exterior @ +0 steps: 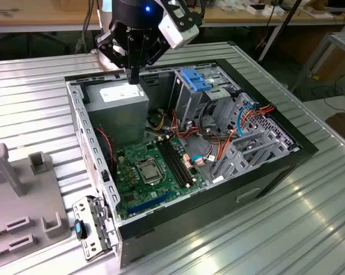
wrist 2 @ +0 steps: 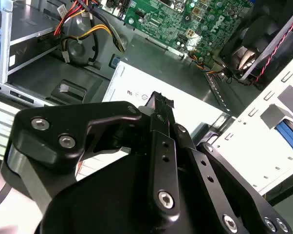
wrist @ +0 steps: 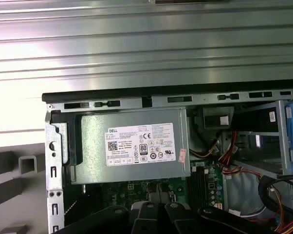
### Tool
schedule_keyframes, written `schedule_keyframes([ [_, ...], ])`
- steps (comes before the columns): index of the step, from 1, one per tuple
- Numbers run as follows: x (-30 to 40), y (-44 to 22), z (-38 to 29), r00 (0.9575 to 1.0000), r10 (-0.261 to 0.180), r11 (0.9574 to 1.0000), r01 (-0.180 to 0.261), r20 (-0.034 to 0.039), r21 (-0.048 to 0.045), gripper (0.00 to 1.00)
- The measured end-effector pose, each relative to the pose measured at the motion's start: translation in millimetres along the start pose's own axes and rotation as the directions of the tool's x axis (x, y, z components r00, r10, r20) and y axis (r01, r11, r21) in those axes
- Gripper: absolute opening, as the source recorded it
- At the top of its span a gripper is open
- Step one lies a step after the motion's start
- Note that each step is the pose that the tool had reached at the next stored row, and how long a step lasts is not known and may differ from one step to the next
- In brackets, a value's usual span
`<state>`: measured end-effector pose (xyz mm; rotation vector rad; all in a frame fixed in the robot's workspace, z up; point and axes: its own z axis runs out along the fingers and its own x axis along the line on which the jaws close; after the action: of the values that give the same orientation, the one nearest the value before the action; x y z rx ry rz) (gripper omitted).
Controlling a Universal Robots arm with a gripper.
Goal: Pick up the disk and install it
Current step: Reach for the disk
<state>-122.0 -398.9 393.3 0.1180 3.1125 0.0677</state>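
The disk is out of view. My gripper [exterior: 134,79] hangs over the back corner of the open computer case [exterior: 275,172], at the exterior view's left. It sits just above the grey power supply [exterior: 118,109] with the pale label. Its fingers are shut together and point down with nothing between them. In the second wrist view the shut fingertips [wrist 2: 161,102] hover over the supply's white label [wrist 2: 195,105]. The first wrist view looks straight down on the power supply [wrist: 132,146], with the gripper's black links [wrist: 175,219] in front of it.
A tall grey drive cage with a fixed blue bracket [exterior: 195,80] stands inside the case. Beside it are red and orange cables [exterior: 218,143] and the green motherboard [exterior: 149,172]. A grey fixture [exterior: 12,200] rests on the ridged metal table [exterior: 310,229] at the exterior view's left.
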Motion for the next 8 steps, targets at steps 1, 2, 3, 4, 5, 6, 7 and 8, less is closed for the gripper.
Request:
schedule_keyframes([
  [1, 0.8, 0.0, -0.1, 1.0000, 0.000, 1.0000, 0.000, 0.0000, 0.0001, 0.11],
  [2, 2.0, -0.2, 0.0, 1.0000, 0.000, 1.0000, 0.000, 0.0001, 0.0000, 0.11],
  [3, 3.7, -0.3, -0.1, 1.0000, 0.000, 1.0000, 0.000, 0.0000, 0.0000, 0.11],
  [4, 5.0, -0.4, -0.2, 1.0000, 0.000, 1.0000, 0.000, 0.0000, 0.0000, 0.11],
  [5, 6.7, -0.5, -0.2, 1.0000, 0.000, 1.0000, 0.000, 0.0001, 0.0000, 0.11],
  [6, 7.6, -0.6, -0.2, 1.0000, 0.000, 1.0000, 0.000, 0.0000, 0.0000, 0.11],
  [7, 8.3, -0.6, -0.3, 1.0000, 0.000, 1.0000, 0.000, 0.0000, 0.0001, 0.11],
  [8, 9.5, -0.7, -0.3, 1.0000, 0.000, 1.0000, 0.000, 0.0000, 0.0000, 0.11],
])
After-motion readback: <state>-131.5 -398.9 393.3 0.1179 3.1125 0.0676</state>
